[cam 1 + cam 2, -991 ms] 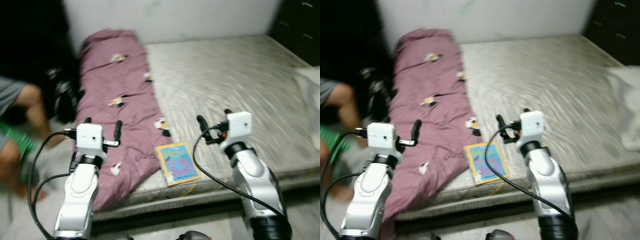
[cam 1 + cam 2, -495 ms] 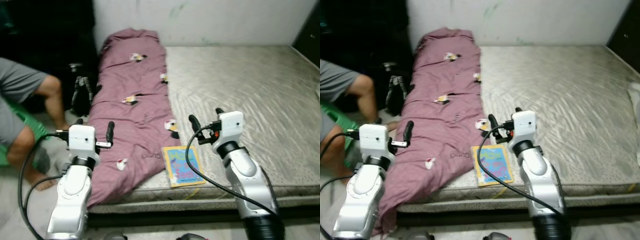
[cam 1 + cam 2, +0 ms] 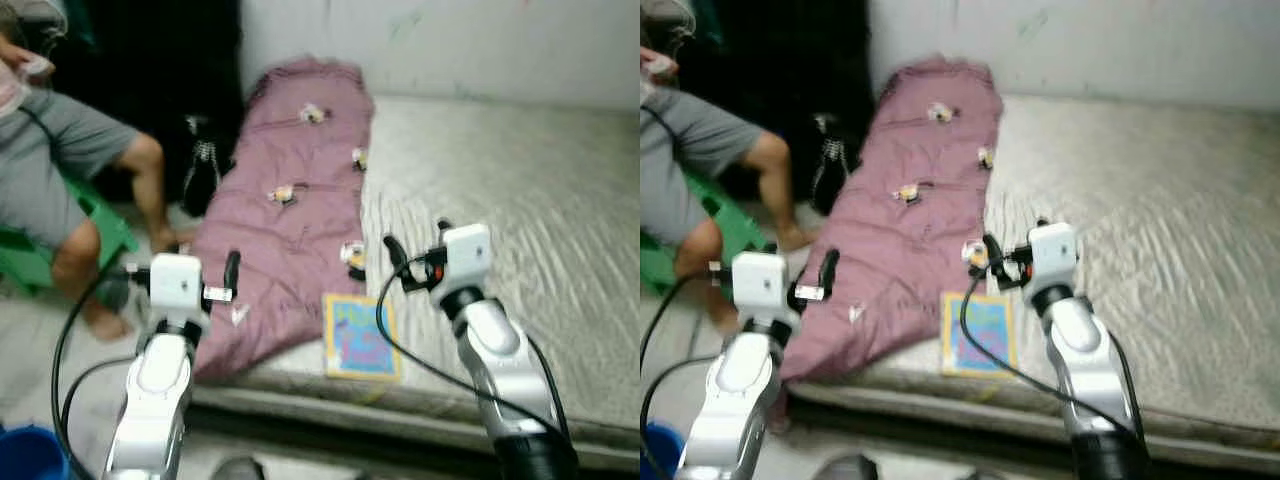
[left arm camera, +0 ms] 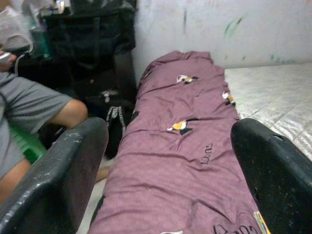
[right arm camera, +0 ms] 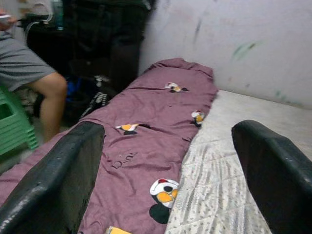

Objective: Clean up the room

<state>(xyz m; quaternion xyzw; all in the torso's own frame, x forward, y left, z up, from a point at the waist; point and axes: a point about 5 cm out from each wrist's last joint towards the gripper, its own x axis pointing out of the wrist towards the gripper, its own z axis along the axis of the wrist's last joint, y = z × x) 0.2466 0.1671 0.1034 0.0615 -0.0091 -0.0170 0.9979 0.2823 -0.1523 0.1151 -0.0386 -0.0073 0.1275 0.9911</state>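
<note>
A long purple blanket (image 3: pixel 290 230) printed with small birds lies along the left side of a bare grey mattress (image 3: pixel 520 180). A blue and yellow book (image 3: pixel 358 335) rests flat near the mattress's front edge, just right of the blanket's lower end. My left gripper (image 3: pixel 205 262) is open and empty, held in the air over the blanket's left edge. My right gripper (image 3: pixel 417 238) is open and empty, held above the mattress just behind the book. The left wrist view looks between its fingers (image 4: pixel 63 175) along the blanket (image 4: pixel 185 141); the right wrist view does too (image 5: pixel 146 141).
A person (image 3: pixel 70 180) in grey shorts sits on a green stool (image 3: pixel 30 260) on the left, legs near the bed. A black bag (image 3: pixel 205 165) leans between the person and the bed. A blue bucket (image 3: pixel 25 450) stands on the floor at the near left. A pale wall (image 3: pixel 450 40) backs the mattress.
The whole picture has swung to the left, so the person and the floor beside the bed fill more of it. Both arms keep the same raised pose, grippers open.
</note>
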